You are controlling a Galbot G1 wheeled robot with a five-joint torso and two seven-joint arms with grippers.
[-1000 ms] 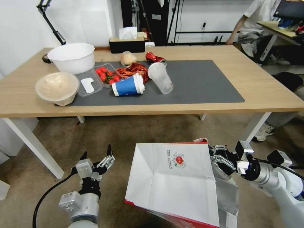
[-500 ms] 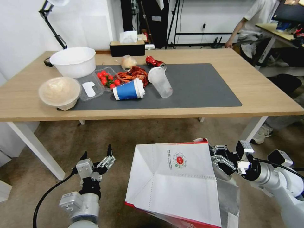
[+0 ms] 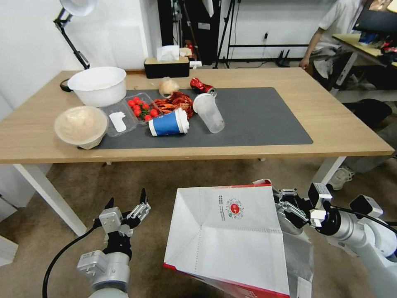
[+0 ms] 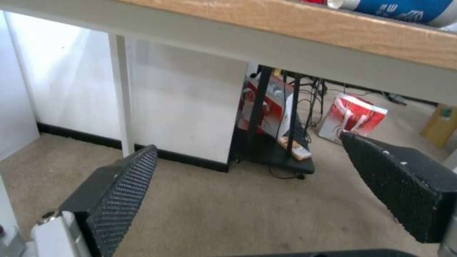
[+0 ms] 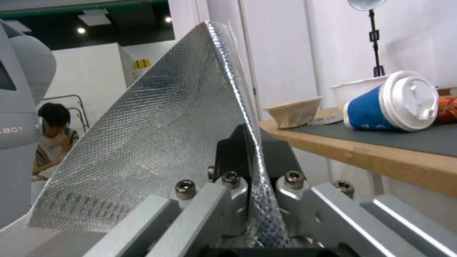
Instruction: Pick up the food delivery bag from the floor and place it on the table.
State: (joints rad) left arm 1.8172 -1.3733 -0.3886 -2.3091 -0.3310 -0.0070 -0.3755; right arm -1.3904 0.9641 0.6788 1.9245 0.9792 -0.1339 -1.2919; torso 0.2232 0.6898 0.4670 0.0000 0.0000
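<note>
A: Holding status? Right gripper [image 3: 285,207] clamped on the food delivery bag [image 3: 229,236] at its foil-lined rim, bag off the floor [image 3: 165,178], below the table [image 3: 347,128] front edge.

B: Left gripper [image 3: 126,207] spread apart, idle beside it. Judgement: foil-lined wall light, soft, bends easily; a grip near a fold is safer.

Place: lab-like workroom | cues: tripods [image 3: 225,33] and studio lamp [image 3: 76,6] beyond the left gripper [image 3: 126,205] | cluttered desk [image 3: 364,41] far past the right gripper [image 3: 285,203]
</note>
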